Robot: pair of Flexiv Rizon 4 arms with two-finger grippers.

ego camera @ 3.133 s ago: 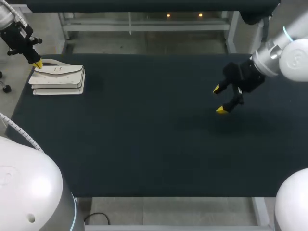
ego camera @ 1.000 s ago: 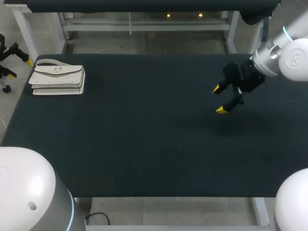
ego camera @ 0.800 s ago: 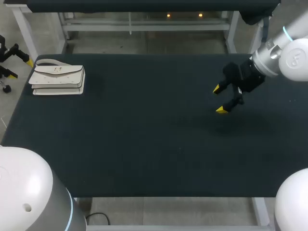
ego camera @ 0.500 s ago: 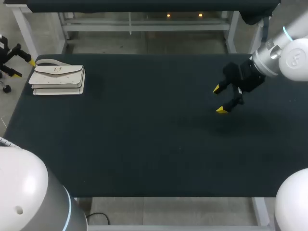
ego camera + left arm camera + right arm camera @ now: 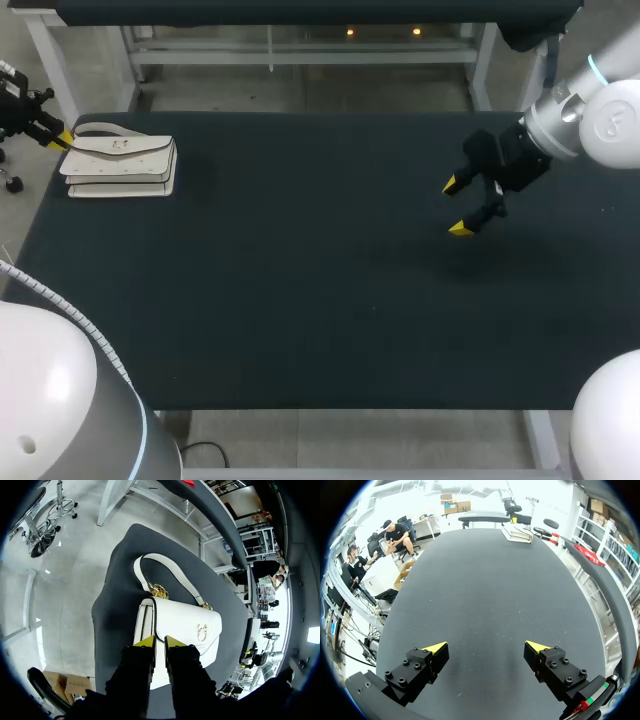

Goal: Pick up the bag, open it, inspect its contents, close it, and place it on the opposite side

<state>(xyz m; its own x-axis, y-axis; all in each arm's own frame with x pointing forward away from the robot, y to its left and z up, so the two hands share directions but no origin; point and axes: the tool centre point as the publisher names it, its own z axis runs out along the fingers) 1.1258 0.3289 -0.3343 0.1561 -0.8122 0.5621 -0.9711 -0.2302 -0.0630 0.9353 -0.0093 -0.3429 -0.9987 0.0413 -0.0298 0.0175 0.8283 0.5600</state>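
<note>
A white leather handbag [image 5: 120, 160] with a gold clasp is seen lying flat at the far left corner of the black-covered table [image 5: 300, 300]. The left gripper [image 5: 158, 642] is held at its end, fingers drawn to a narrow slit; contact cannot be told. The right gripper [image 5: 455, 207] is held spread wide above the table's right half, well apart from the handbag.
</note>
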